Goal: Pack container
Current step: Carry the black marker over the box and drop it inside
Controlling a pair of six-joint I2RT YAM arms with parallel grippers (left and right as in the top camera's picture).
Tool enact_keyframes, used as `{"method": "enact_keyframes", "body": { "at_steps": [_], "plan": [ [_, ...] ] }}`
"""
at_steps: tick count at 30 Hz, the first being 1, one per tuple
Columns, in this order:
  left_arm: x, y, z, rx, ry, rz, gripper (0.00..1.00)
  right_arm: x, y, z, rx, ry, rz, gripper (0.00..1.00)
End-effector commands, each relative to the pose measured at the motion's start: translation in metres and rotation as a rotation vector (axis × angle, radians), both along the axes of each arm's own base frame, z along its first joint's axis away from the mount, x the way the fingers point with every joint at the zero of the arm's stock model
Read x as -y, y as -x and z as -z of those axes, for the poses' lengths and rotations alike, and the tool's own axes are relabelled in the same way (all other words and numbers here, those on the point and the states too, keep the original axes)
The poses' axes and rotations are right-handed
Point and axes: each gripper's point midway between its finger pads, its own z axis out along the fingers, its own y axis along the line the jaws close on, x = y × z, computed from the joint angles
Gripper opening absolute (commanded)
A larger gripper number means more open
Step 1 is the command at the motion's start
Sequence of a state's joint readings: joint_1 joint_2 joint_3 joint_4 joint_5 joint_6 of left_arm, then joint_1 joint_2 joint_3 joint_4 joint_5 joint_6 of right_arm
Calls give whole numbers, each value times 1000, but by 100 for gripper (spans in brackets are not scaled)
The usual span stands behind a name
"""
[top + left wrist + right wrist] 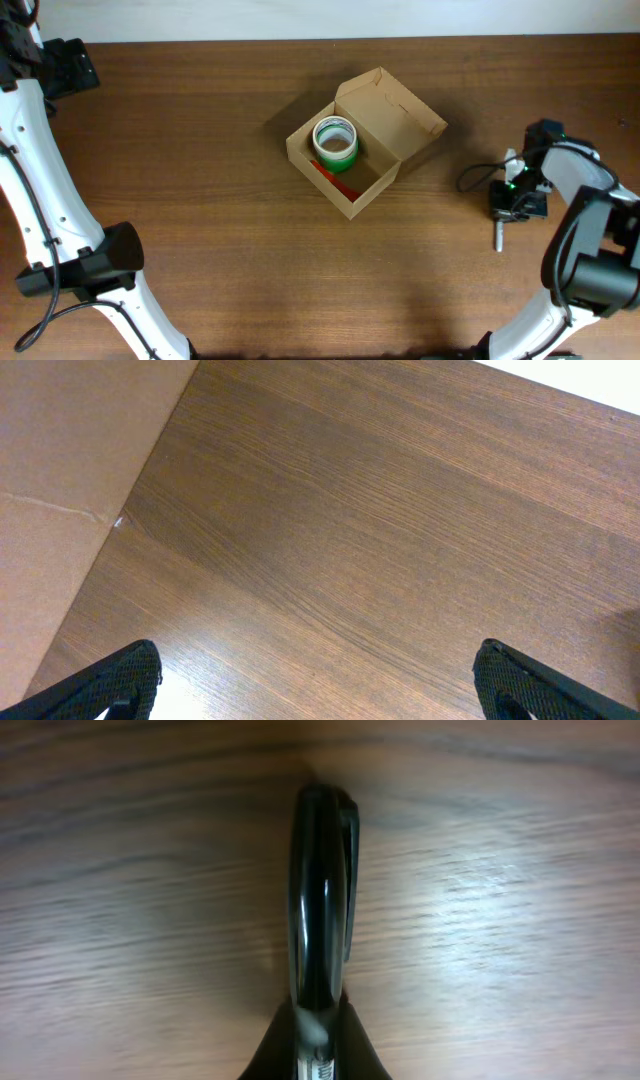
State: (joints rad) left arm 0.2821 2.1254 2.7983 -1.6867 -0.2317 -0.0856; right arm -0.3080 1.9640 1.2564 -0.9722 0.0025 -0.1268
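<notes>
The container is a tan cardboard box at the table's middle, with its flap lid standing open at the back right. Inside it lie a green tape roll and a red item. My right gripper is well to the right of the box, low over the table. It is shut on a slim pen with a glossy black clip cap; the pen's end sticks out toward the front. My left gripper is open and empty, far at the back left.
The right arm's own black cable loops in the air left of my right gripper. A tan cardboard-like surface borders the table at the left of the left wrist view. The white arm links run along the left side.
</notes>
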Motion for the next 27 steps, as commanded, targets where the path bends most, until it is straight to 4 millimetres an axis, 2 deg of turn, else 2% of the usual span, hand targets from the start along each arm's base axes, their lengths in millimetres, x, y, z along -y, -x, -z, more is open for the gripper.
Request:
{"method": "enact_keyframes", "body": {
  "at_steps": [1, 4, 7, 10, 11, 13, 15, 16, 18, 20, 23, 27],
  "plan": [
    [-1, -1, 5, -14, 4, 10, 100, -22, -34, -21, 64, -77, -29, 4],
    [-1, -1, 5, -14, 4, 9, 100, -32, -67, -71, 153, -103, -57, 4],
    [-1, -1, 5, -14, 4, 9, 100, -50, -99, -137, 274, -124, -105, 4],
    [-1, -1, 5, -14, 4, 9, 100, -72, -119, -205, 395, -104, -173, 4],
    [-1, -1, 5, -14, 4, 9, 100, -85, -123, -231, 446, -100, -209, 4],
    [-1, -1, 5, -14, 4, 9, 100, -109, -125, -265, 519, -99, -270, 4],
    [-1, -1, 5, -14, 4, 10, 100, -141, -123, -293, 582, -108, -348, 4],
    [-1, -1, 5, -14, 4, 9, 100, -164, -121, -305, 614, -111, -403, 4],
    [-1, -1, 5, -13, 4, 10, 100, -195, -117, -311, 633, -114, -480, 4],
    [-1, -1, 5, -14, 4, 9, 100, -228, -110, -307, 624, -99, -571, 4],
    [-1, -1, 5, -14, 4, 10, 100, -276, -100, -289, 589, -89, -751, 4],
    [-1, -1, 5, -14, 4, 9, 100, -316, -96, -254, 522, -77, -865, 4]
  ]
}}
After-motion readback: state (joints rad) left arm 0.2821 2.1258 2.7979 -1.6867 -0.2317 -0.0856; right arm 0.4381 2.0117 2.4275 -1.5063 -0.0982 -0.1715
